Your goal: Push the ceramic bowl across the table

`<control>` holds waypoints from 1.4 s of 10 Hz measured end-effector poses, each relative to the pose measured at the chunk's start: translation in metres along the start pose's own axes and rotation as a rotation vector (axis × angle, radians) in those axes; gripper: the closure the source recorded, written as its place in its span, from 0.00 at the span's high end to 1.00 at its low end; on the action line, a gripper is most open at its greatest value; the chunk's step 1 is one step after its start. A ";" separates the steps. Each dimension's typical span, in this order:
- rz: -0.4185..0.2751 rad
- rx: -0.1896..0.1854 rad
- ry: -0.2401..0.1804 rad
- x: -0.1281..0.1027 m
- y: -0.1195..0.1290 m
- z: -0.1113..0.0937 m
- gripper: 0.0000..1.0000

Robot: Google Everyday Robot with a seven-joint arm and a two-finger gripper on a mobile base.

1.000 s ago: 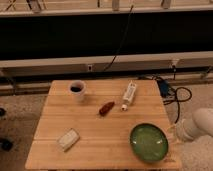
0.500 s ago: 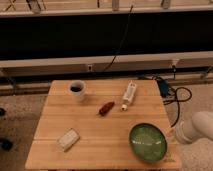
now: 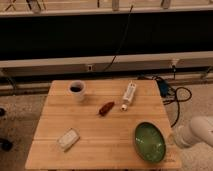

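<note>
Biggest thing first: the counter [image 3: 100, 125], a square of pale planks, fills the middle of the view. The ceramic bowl [image 3: 150, 142] sits down at its 5 o'clock corner, close to both the near edge and the right-hand edge. Now here is the white arm [image 3: 201, 131], reaching in from 3 o'clock, off the counter's side. The claw [image 3: 178, 138] at its tip hangs just beside the bowl's right rim, right at the counter's edge. I cannot tell whether it touches the rim, or whether it is set wide or narrow, and it holds nothing that I can make out. This is the relation that counts: from the claw, the bowl lies dead at 9 o'clock with nothing between them. The bowl is round, so no long axis to line up with. A straight shove toward 9 o'clock looks like the call, I'd say. That lane leads to a pale block [image 3: 68, 138] at 7 o'clock, so it could get bumped. Well apart from that line are a white cup [image 3: 77, 90] at 11 o'clock and a white bottle [image 3: 129, 94] lying at 1 o'clock. Smallest, a reddish-brown piece [image 3: 106, 108] lies near the centre.
</note>
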 end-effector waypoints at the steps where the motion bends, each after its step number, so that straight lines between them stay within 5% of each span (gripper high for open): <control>1: -0.003 -0.004 -0.003 -0.006 -0.002 0.006 0.16; 3: -0.003 -0.003 -0.004 -0.006 -0.002 0.011 0.01; 10: -0.005 0.001 0.002 -0.010 -0.006 0.021 0.01; 14: -0.020 -0.002 0.009 -0.037 -0.005 0.033 0.12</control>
